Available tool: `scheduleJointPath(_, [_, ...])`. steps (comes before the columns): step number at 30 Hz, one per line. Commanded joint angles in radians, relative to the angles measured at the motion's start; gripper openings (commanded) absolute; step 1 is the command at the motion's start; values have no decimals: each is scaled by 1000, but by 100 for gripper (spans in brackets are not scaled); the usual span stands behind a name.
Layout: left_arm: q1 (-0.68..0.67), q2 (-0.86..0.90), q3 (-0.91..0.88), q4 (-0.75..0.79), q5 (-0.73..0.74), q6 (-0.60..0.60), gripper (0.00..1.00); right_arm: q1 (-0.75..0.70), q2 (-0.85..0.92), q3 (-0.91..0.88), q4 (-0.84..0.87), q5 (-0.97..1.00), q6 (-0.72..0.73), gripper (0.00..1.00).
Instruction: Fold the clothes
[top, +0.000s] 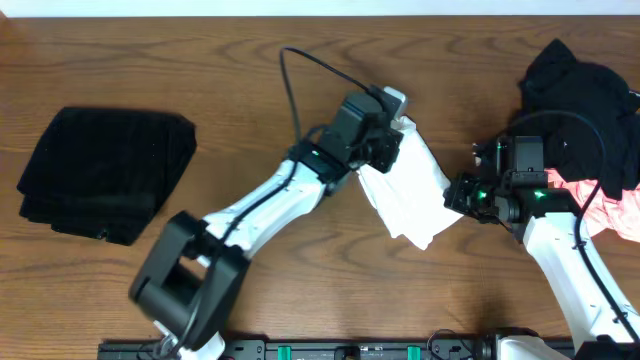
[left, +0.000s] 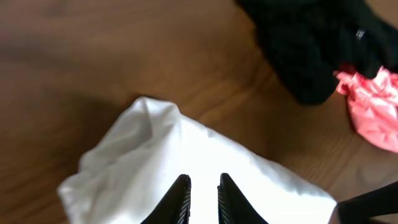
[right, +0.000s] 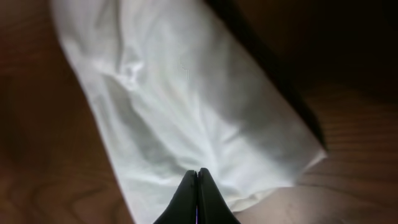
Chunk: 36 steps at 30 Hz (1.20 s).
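White shirt: lying mid-table between the two grippers, folded into one flat slanting packet; no print showing.
Right gripper: sitting at the shirt's right edge; fingers pressing fully together; whether any hem is being caught between them, cannot tell.
Left gripper: reaching over the shirt's far end; fingers standing a narrow slit apart, white cloth showing in the slit; pinching or merely hovering, cannot tell.
Step in hand, judged: finishing the shirt's folding, folds already made.
Method advised: each gripper should be taking all the layers together at an opposite corner, then drawing apart slowly until the cloth is lying smooth. Grabbing the thick middle of the packet would be trapping creases.
Risk, judged: soft cloth is apt to be slipping from a shallow pinch, or dragging doubled under itself.
Table: brown wood, carrying every item.
Black stack: lying folded at the left, well apart from the shirt; seemingly finished.
Pink garment: lying crumpled beside the right arm, touching the heap.
Black heap: sitting unfolded at the far right, awaiting its turn.
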Motion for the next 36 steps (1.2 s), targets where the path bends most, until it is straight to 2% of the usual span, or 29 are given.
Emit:
scheduleJointPath(1, [-3,85,-2,28,-10,1,17,-5,31,6,0,46,23,1])
scheduleJointPath(5, [-2,182,-2,112,-15,1,17,-5,96,6,45,5,18,1])
scheduleJointPath(9, [-1,248,-2,167,-96,0,17,-3,166,6,99,-130,-37,1])
scheduleJointPath(15, [10,257,0,164,-263,-1,17,2,270,5,76,-25,-46,1])
scheduleJointPath(19, [65,257,0,142,-363,-3,16,2,299,5,56,70,-87,1])
scheduleJointPath(23, [148,256,12,111,-353,-29,17,2,298,5,53,91,-105,1])
scheduleJointPath(27, [208,225,25,94,-205,-29,17,2,298,5,40,91,-150,1])
scheduleJointPath(31, [209,132,25,93,-141,-29,17,2,289,6,33,18,-223,1])
scheduleJointPath(32, [203,100,25,90,-120,-29,22,0,278,7,34,-14,-229,1])
scheduleJointPath(36, [166,11,25,103,-46,-29,24,-10,200,8,38,-140,-228,1])
